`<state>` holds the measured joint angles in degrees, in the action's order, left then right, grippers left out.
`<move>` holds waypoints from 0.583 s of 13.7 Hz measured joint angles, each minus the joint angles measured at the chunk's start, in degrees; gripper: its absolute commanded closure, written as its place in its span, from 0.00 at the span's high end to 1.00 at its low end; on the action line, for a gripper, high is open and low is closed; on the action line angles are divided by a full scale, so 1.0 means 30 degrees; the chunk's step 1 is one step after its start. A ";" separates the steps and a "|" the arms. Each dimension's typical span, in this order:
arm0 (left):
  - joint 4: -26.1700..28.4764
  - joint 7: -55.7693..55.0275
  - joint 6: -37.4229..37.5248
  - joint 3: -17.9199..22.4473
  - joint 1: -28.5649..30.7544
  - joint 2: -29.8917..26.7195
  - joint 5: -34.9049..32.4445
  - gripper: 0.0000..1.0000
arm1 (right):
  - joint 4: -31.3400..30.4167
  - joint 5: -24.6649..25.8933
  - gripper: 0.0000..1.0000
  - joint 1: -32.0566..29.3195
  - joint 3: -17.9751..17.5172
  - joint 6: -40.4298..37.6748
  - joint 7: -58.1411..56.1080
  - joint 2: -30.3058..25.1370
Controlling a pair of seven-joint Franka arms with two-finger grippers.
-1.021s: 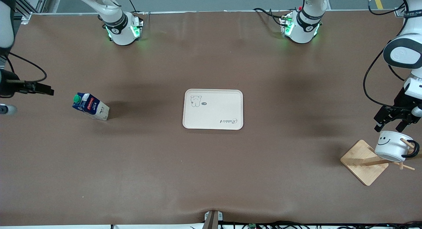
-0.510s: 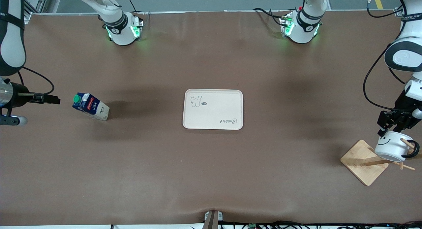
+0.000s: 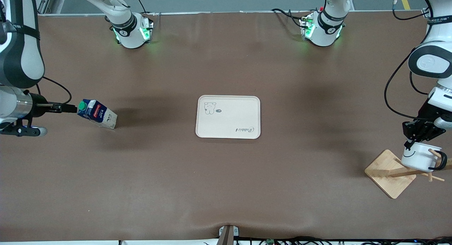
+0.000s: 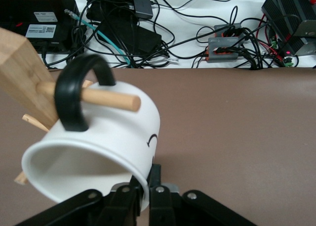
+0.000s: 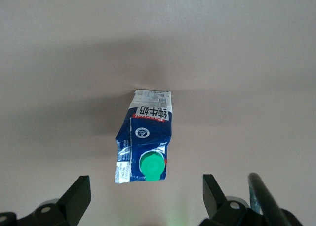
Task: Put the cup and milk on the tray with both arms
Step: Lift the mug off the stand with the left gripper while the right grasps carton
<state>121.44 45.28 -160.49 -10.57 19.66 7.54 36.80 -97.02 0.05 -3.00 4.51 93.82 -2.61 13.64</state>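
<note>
1. The milk [image 3: 96,113] is standing on the table [image 3: 226,185] near the edge at the right arm's end, well apart from the tray [image 3: 228,116], which is lying in the middle of the table. The carton is looking upright, its green cap pointing up toward the right wrist camera.

2. The right gripper [image 5: 143,196] is hanging just over the carton with its fingers spread wide, one finger [image 5: 76,196] on each side of the cap and not touching. I judge that the coming move is a straight descent, then closing across the narrow body.

3. The cup [image 3: 421,156] is hanging by its black handle on a peg of the wooden rack [image 3: 390,173], near the corner at the left arm's end that is closer to the front camera.

4. The left gripper [image 4: 140,196] is pinching the cup's rim, one finger inside and one outside.

5. The peg is pointing away from the post, so the cup probably has to slide along it to come free.

6. Between both things and the tray the table is giving open room.
</note>
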 measured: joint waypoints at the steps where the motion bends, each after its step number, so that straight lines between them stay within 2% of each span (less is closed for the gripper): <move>1: -0.0051 0.0196 -0.0002 -0.0052 0.0001 -0.0012 0.0000 0.00 | -0.0310 -0.0039 1.00 -0.0095 0.0024 0.0126 0.0259 -0.0003; 5: -0.0150 0.0724 0.0678 -0.0149 0.0000 -0.0448 0.0000 0.00 | -0.1194 -0.0213 1.00 -0.0077 -0.0041 0.0480 0.2215 -0.0094; 8: -0.0181 0.0729 0.2927 -0.0191 -0.0009 -0.1436 -0.0001 0.00 | -0.3077 -0.0397 1.00 -0.0078 -0.0051 0.2371 0.2458 -0.0409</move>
<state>120.90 47.47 -151.71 -11.14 19.64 3.23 36.80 -106.25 -1.14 -3.23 4.36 100.94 4.77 12.41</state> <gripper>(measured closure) 0.925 0.000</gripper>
